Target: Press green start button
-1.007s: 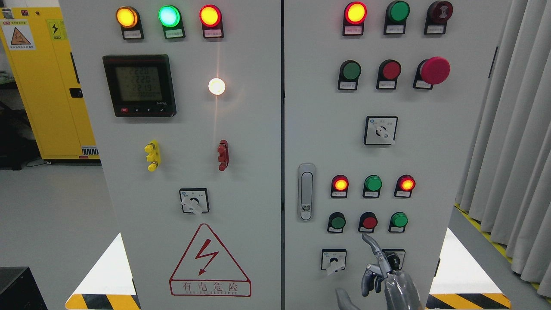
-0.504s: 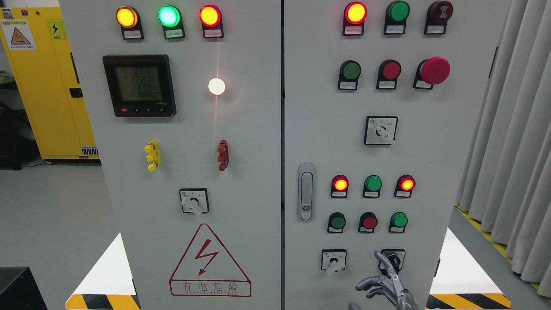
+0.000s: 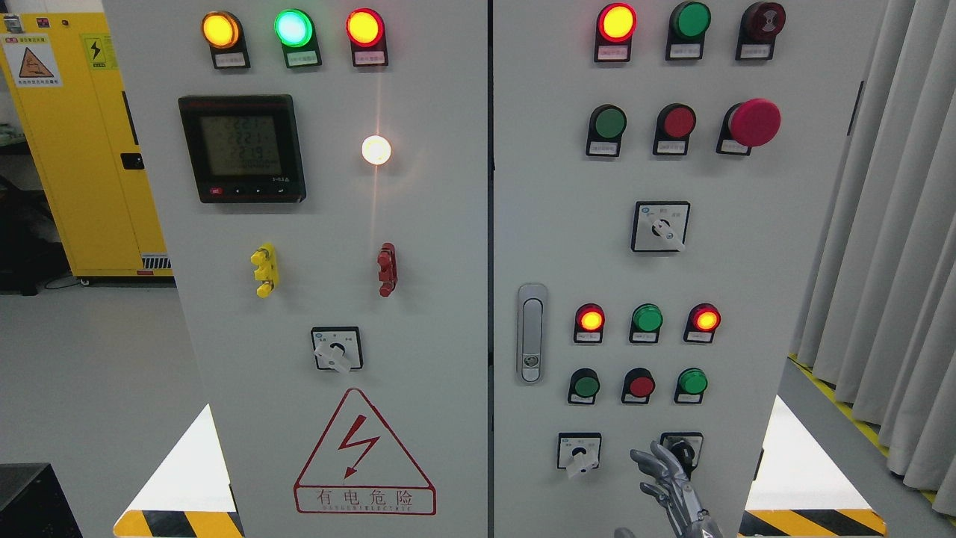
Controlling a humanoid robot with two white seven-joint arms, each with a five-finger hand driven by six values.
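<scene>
The grey cabinet's right door [image 3: 747,246] carries several green buttons: a dark one in the upper row [image 3: 610,122], a dark one at the lower left [image 3: 586,385] and a brighter one at the lower right [image 3: 693,381]. A red button [image 3: 641,385] sits between the two lower ones. My right hand [image 3: 661,471] comes up from the bottom edge. Its fingers are loosely spread and hold nothing. It is well below the lower button row, in front of the black selector switch [image 3: 681,450], and touches no button.
A second selector switch [image 3: 579,451] is left of the hand. A door latch [image 3: 531,333] is on the door's left side and a red mushroom stop button [image 3: 754,122] is at the upper right. Grey curtains [image 3: 889,224] hang at the right. A yellow cabinet [image 3: 82,149] stands at the far left.
My right hand has dropped from just below the red button to beside the lower selector switch. Its raised index finger has come down and the fingers have spread.
</scene>
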